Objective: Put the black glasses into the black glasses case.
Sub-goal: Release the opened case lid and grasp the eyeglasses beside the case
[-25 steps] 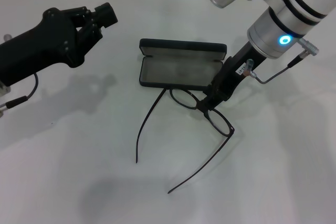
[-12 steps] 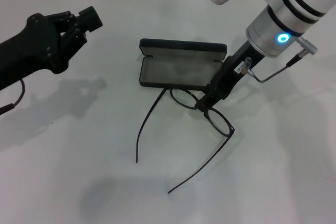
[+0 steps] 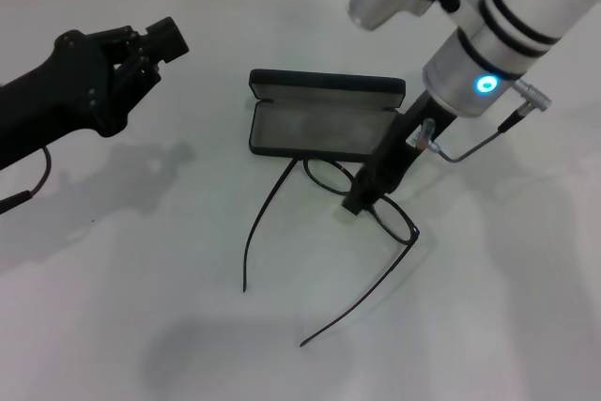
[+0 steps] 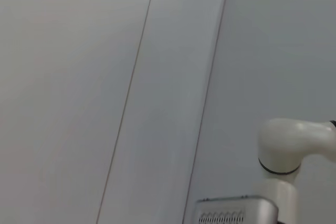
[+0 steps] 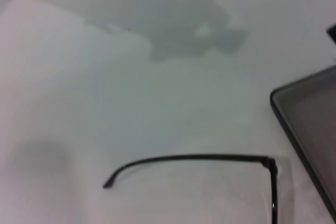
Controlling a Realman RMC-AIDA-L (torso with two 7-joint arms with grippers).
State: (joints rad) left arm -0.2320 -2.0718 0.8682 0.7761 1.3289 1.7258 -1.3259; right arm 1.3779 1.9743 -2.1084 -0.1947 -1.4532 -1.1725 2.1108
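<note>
The black glasses (image 3: 392,218) lie on the white table in the head view with both temple arms spread toward the near edge. One temple arm also shows in the right wrist view (image 5: 189,157). The black glasses case (image 3: 319,131) lies open just behind them, grey lining up and lid raised at the back; its corner shows in the right wrist view (image 5: 310,124). My right gripper (image 3: 356,203) points down at the bridge between the two lenses, at or just above the frame. My left gripper (image 3: 167,40) hangs shut and empty above the table's far left.
The white table (image 3: 141,260) spreads to the left and front of the glasses. A wall seam runs along the back. The left wrist view shows only a pale wall and part of my right arm (image 4: 286,142).
My right gripper has slid a little toward the near left, along the glasses' bridge. My left arm has drawn back to the left. The glasses and the case have not moved.
</note>
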